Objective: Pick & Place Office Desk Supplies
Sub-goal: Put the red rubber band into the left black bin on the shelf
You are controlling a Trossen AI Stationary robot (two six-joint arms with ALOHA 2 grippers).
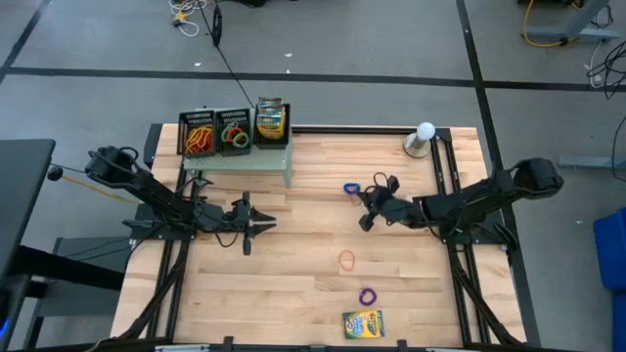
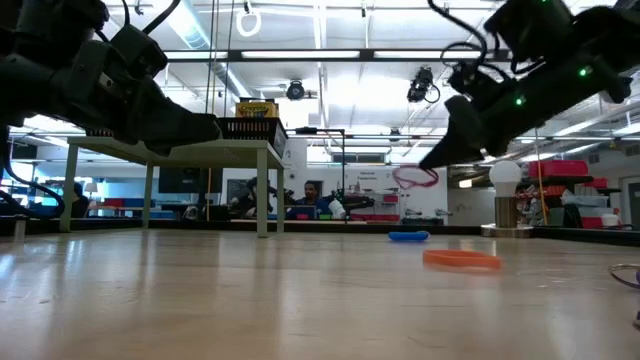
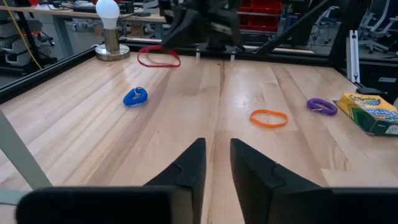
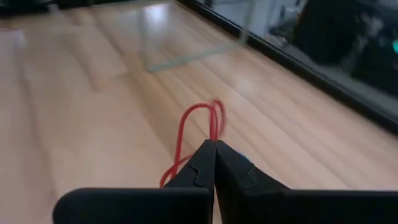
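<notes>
My right gripper (image 1: 366,217) hangs above the middle of the table, shut on a red rubber band (image 4: 198,127), which also shows in the low view as a red rubber band (image 2: 415,177) clear of the wood. My left gripper (image 3: 216,152) stands open over the table's left half with nothing between its fingers. A blue band (image 1: 351,188), an orange band (image 1: 346,260), a purple band (image 1: 367,294) and a crayon box (image 1: 363,324) lie flat on the table. My right gripper pinches one side of the red band's loop (image 4: 209,138) between its two fingertips. The fingers slant down toward the table's left. The rest of the loop sticks out past the tips, slack, and the band is lifted clear of the table.
A pale green stand (image 1: 240,161) at the far left carries two black mesh trays (image 1: 200,132) (image 1: 234,130) with bands in them and another crayon box (image 1: 271,122). A white globe (image 1: 423,139) stands at the far right. Bare wood lies between the two grippers.
</notes>
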